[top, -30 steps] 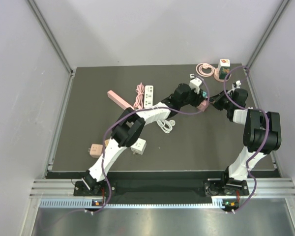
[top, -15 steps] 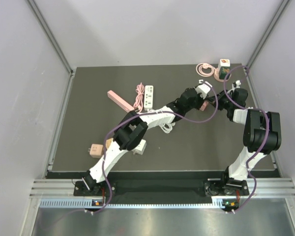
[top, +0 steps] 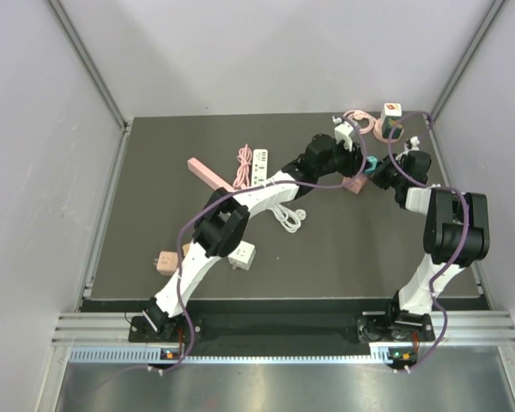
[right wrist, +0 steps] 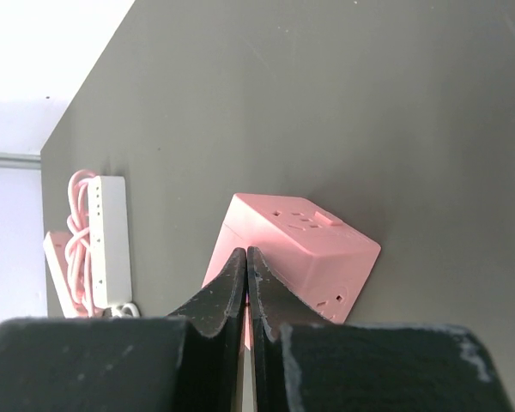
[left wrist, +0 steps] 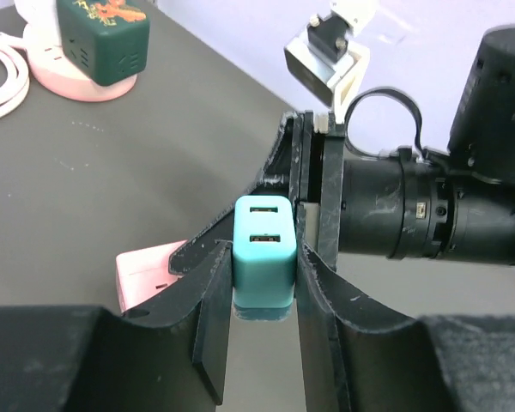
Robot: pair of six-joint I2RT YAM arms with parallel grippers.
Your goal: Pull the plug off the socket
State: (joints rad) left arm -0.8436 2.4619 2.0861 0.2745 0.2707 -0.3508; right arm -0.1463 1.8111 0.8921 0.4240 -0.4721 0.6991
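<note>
My left jaws grasp teal plug (left wrist: 262,249); my right jaws clenched, empty, tips at pink socket (right wrist: 296,249) on tabletop (right wrist: 369,103).

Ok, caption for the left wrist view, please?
Left hand holds the plug clear of the pink socket; the shut right hand rests on the socket.

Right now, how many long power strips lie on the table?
2: a pink strip at the rear left, a white strip right of it. The left arm could hide more.

Robot lab cell — 3 white walls (top: 275,51), aluminium rail (top: 275,326), dark table (top: 154,197).
</note>
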